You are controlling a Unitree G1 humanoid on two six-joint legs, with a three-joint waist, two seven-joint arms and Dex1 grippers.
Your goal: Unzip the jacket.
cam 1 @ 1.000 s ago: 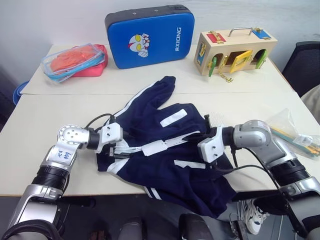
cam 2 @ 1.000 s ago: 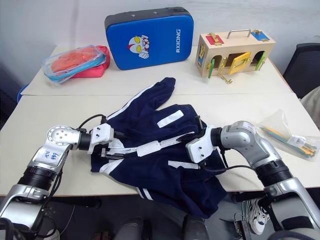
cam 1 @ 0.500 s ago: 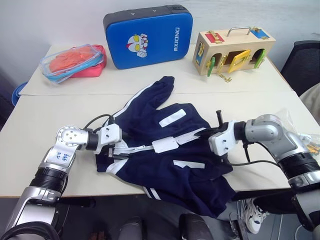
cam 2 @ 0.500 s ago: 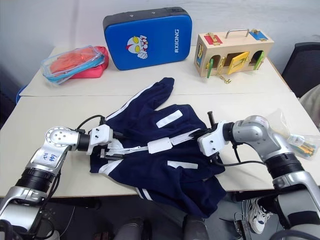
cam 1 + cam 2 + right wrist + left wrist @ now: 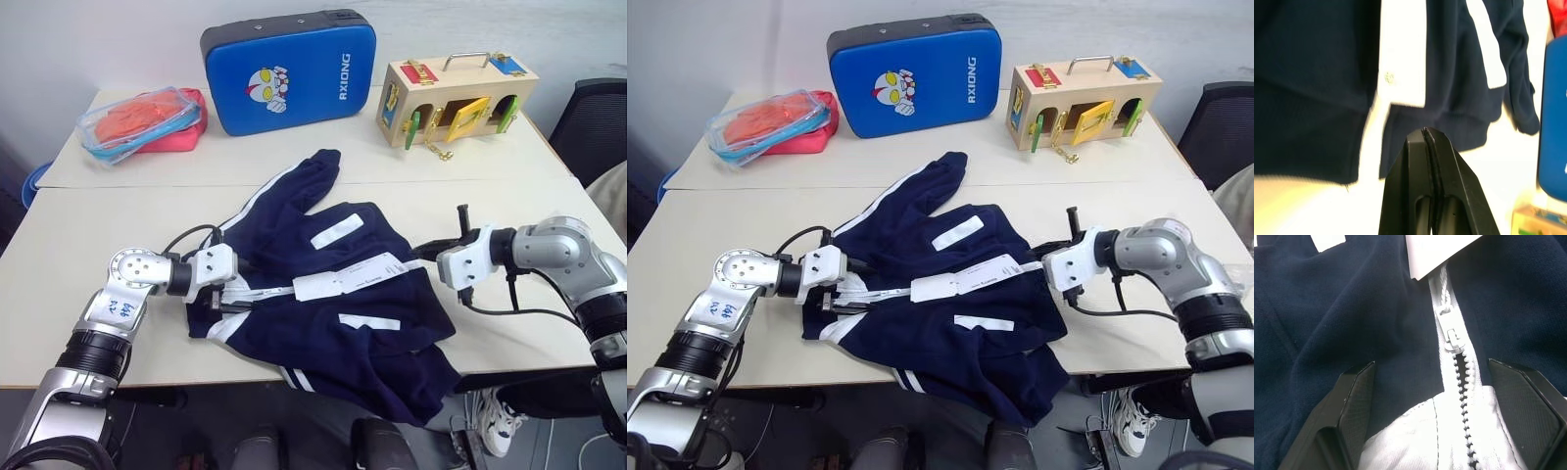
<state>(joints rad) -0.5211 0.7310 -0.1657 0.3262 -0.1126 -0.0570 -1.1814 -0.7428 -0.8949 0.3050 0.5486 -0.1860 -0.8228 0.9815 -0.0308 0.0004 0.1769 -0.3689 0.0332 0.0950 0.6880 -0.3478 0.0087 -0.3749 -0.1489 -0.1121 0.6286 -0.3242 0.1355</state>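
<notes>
jacket [image 5: 323,294] on table [image 5: 88,255], case [image 5: 289,70] behind

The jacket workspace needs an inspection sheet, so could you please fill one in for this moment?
Surface: pale table, two tops abutting.
Job's things: navy jacket spread out, sleeve over the near edge; zipper partly open; hang tags on it.
Clutter: blue padded case, wooden latch box, clear container, plastic bag.
Grippers: left pincer open astride the zipper; right pincer shut.
Cables: black wrist cable.
Surroundings: black chair.
</notes>
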